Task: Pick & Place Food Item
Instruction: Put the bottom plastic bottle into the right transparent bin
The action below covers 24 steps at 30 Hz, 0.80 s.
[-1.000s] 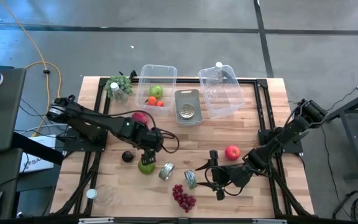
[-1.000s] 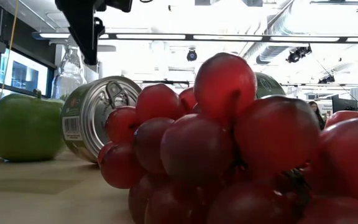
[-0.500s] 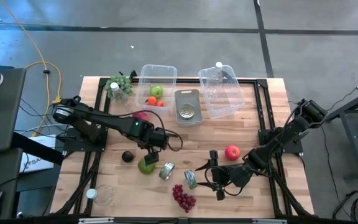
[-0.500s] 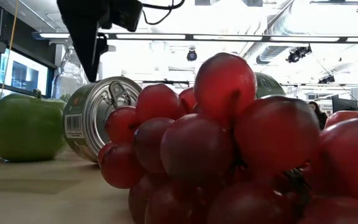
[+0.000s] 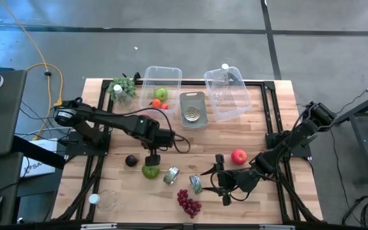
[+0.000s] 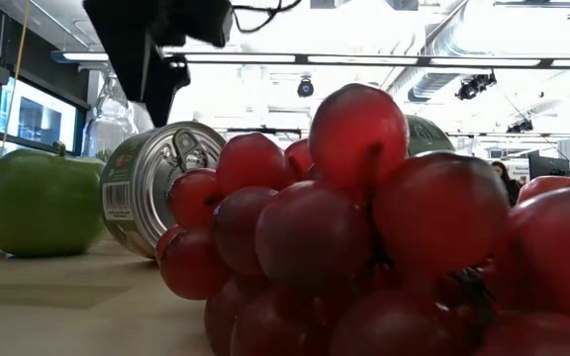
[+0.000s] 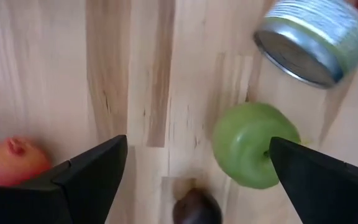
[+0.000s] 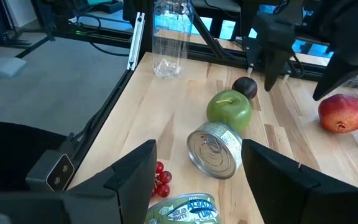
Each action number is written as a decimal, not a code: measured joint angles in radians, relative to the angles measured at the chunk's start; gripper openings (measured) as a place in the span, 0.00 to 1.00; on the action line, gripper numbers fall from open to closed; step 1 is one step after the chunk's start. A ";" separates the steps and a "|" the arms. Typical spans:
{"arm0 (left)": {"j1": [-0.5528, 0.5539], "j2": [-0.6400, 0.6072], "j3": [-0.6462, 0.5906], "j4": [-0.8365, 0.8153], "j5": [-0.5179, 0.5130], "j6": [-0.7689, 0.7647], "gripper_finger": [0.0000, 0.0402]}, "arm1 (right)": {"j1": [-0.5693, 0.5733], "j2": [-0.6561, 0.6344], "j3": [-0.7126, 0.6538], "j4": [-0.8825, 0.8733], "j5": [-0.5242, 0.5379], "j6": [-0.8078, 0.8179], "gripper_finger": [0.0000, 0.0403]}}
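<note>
Hovering my left gripper (image 5: pixel 153 155) wide open above the green apple (image 5: pixel 150 170), which sits on the counter (image 5: pixel 260 128) near the front, between a dark plum (image 5: pixel 131 161) and a tipped can (image 5: pixel 170 176) — I judge this the approach to the pick. Next I'd lower straight down and close. My right gripper (image 5: pixel 218 178) waits part-open and empty beside the red apple (image 5: pixel 238 156).
</note>
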<state>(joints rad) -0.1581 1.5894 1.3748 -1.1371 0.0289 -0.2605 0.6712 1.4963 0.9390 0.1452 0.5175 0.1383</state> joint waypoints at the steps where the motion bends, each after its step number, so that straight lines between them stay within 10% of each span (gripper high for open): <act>1: -0.005 0.000 0.010 -0.006 -0.001 0.031 0.95 | 0.000 0.000 0.000 0.000 0.000 0.000 0.56; 11: -0.114 0.000 0.209 -0.173 -0.190 0.111 0.95 | -0.006 0.000 0.000 0.000 0.003 0.000 0.56; 24: -0.369 -0.032 0.320 -0.428 0.004 0.076 0.95 | -0.006 0.000 0.000 -0.008 0.000 0.019 0.56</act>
<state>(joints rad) -0.5274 1.5572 1.6947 -1.5650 0.0330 -0.1845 0.6651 1.4963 0.9390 0.1373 0.5171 0.1574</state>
